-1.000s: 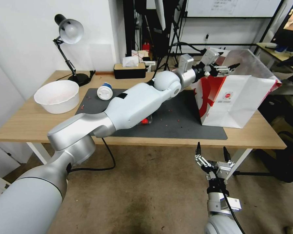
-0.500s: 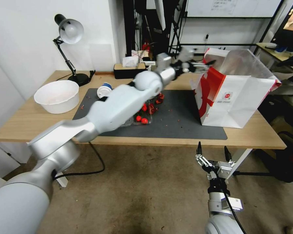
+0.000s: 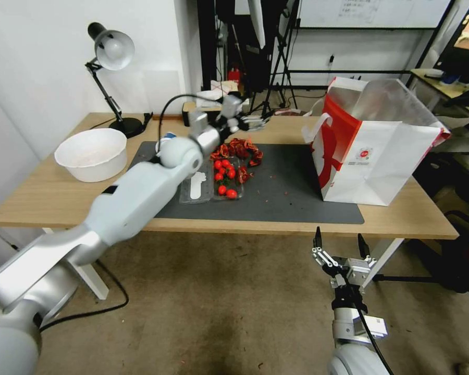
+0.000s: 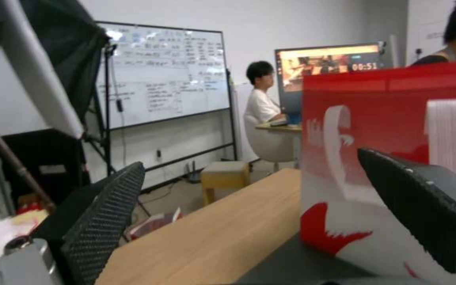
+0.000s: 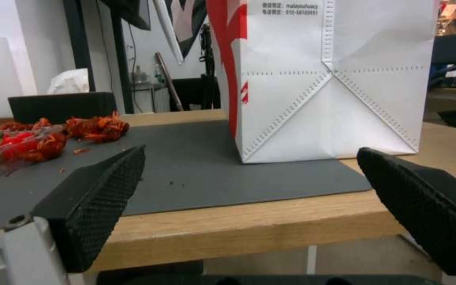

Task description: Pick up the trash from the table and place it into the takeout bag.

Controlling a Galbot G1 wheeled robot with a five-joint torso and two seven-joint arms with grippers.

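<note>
Left tool (image 3: 255, 122) spread wide, empty, above mat's far edge, near takeout bag (image 3: 380, 156). Right tool (image 3: 338, 249) spread, empty, just in front of table (image 3: 47, 198).

Blue cup (image 3: 168, 137) — mostly hidden behind left arm (image 3: 140, 192)

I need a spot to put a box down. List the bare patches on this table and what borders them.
Bare dark grey mat lies between the clear tray of red food scraps and the takeout bag. Bare wood runs along the table front edge. Crowded: the mat's left half, where the left gripper hovers, jaws open, and the white bowl.
</note>
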